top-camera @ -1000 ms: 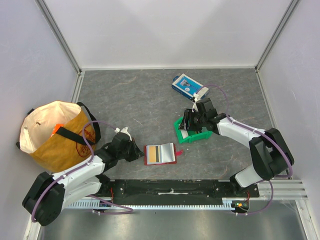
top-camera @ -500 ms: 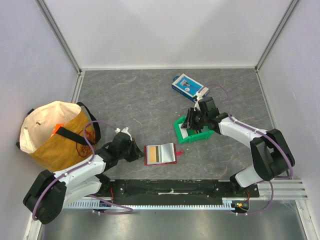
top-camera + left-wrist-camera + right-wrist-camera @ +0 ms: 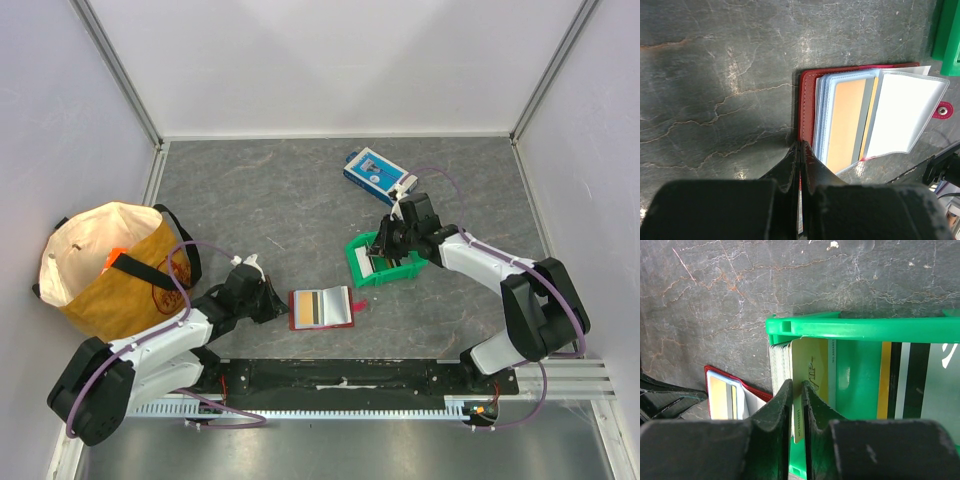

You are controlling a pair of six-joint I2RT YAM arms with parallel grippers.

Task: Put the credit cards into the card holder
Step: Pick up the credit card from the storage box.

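Credit cards (image 3: 812, 367) upright in bin (image 3: 855, 330), wrist-view only

You are looking at a green plastic bin (image 3: 353, 258) sitting on the grey marbled tabletop (image 3: 260, 200). A blue-and-white rectangular box (image 3: 375, 171) is lying just behind it. Far to its left, a yellow fabric bag (image 3: 120, 285) is standing open, holding something orange (image 3: 116, 258).

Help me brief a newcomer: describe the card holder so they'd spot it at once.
On the grey table, look at the middle of its near edge. The card holder lies open beside the left gripper: a red cover with clear sleeves, unlike the green bin to its right.
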